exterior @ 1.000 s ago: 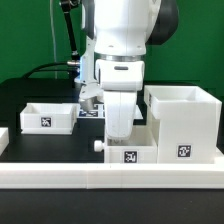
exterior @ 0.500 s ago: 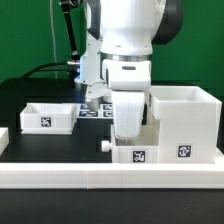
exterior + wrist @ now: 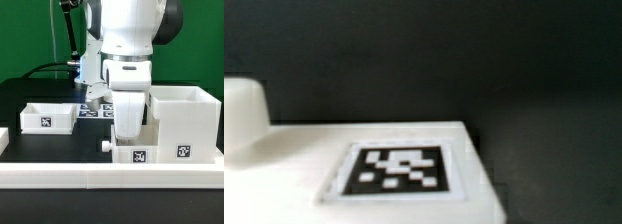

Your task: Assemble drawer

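My gripper (image 3: 128, 136) reaches down into a small white tray (image 3: 135, 155) at the front centre. Its fingertips are hidden inside the tray, and the tray moves with the hand, so it looks shut on it. The tray's knob (image 3: 105, 145) sticks out toward the exterior view's left. The tall white housing (image 3: 185, 125) stands just to the tray's right, very close to it. A second tray (image 3: 45, 117) sits at the exterior view's left. In the wrist view I see the held tray's tagged white face (image 3: 295, 160) and its knob (image 3: 239, 110); no fingers show there.
A long low white rail (image 3: 100, 179) runs along the front of the black table. The marker board (image 3: 92, 110) lies behind the arm. Dark cables hang at the back left.
One second ago the hand and the centre tray were further left; both shifted right toward the housing. Nothing has moved in the last half second.
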`<move>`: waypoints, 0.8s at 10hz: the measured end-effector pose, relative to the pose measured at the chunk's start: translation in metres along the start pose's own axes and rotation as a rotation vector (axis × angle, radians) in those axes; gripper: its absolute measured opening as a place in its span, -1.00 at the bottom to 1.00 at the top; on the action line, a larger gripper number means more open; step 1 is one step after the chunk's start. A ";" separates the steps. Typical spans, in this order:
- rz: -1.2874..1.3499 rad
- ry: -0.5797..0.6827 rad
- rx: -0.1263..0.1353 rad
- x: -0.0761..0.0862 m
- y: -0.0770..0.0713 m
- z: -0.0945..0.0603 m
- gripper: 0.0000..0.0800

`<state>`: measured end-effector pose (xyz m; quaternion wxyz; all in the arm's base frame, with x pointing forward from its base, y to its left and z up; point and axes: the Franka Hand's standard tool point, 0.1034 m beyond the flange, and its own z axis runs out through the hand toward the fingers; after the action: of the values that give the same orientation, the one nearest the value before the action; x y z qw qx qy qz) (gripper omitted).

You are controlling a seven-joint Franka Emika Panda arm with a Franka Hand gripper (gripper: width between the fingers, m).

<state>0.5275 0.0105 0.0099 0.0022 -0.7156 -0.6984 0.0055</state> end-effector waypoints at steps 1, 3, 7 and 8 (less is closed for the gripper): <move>0.000 0.000 0.000 0.000 0.000 0.000 -0.48; 0.007 -0.008 0.013 0.000 0.000 -0.012 -0.03; 0.018 -0.027 0.001 -0.001 0.010 -0.049 0.58; 0.009 -0.033 -0.002 -0.011 0.015 -0.058 0.62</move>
<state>0.5429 -0.0004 0.0674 -0.0100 -0.7185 -0.6952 0.0163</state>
